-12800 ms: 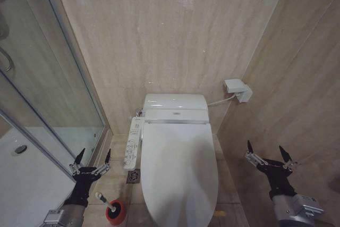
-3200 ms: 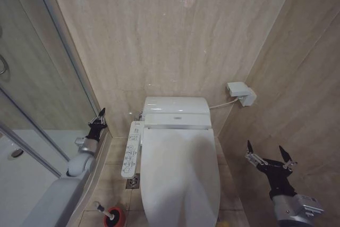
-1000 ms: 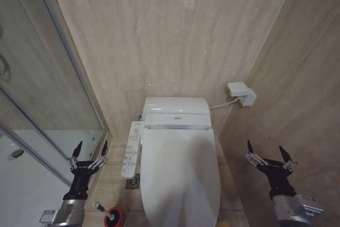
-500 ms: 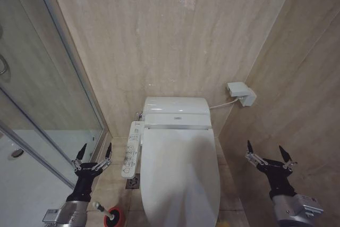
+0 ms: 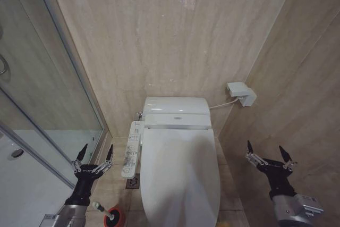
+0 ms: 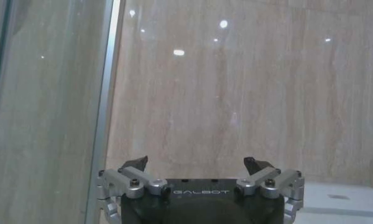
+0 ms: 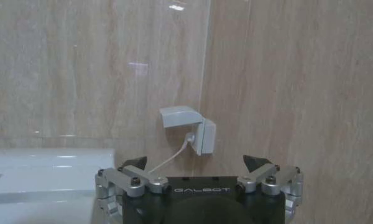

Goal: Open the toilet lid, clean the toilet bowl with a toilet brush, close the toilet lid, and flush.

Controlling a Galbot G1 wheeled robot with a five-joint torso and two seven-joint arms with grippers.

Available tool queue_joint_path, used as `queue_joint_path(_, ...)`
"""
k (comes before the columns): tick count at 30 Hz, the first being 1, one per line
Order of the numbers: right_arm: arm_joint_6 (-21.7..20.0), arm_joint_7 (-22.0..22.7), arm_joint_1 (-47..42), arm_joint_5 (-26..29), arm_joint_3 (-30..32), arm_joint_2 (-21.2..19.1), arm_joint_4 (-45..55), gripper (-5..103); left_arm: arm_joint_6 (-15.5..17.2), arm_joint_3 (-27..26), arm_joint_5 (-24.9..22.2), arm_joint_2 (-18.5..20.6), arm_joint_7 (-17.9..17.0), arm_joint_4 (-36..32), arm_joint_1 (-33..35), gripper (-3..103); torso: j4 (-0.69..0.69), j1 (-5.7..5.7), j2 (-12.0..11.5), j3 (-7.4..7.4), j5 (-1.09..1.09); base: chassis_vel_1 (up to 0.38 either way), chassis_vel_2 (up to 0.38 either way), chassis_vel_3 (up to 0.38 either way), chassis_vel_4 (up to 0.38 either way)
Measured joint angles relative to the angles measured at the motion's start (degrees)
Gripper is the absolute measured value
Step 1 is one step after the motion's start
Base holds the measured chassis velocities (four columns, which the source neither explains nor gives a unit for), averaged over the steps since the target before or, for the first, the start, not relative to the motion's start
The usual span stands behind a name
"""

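Here the toilet brush sits just below left hand.

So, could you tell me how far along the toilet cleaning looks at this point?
Nothing looks done yet: the lid lies closed over the bowl. The brush stands in its red cup on the floor. Nothing is in hand: the left gripper hovers open above the brush, and the right gripper waits open beside the toilet. Opening, scrubbing, closing and flushing all remain.

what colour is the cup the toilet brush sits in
Red, seen best in the head view: the cup holds the toilet brush on the floor.
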Motion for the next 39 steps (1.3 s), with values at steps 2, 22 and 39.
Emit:
queue_joint_path(2,0.0,0.0,0.0,0.0,0.0,0.0,0.0,100,-0.4,-0.2,0.0,-0.1,0.1,0.0,0.1,100,0.0,0.0,0.0,0.0,0.0,0.0,0.0,0.0,0.0)
queue_joint_path(22,0.0,0.0,0.0,0.0,0.0,0.0,0.0,100,-0.2,-1.0,1.5,-0.7,0.1,-0.8,0.5,100,0.0,0.0,0.0,0.0,0.0,0.0,0.0,0.0,0.0)
queue_joint_path(39,0.0,0.0,0.0,0.0,0.0,0.0,0.0,100,-0.2,-1.5,2.2,-0.7,0.1,-1.3,1.1,100,0.0,0.0,0.0,0.0,0.0,0.0,0.0,0.0,0.0)
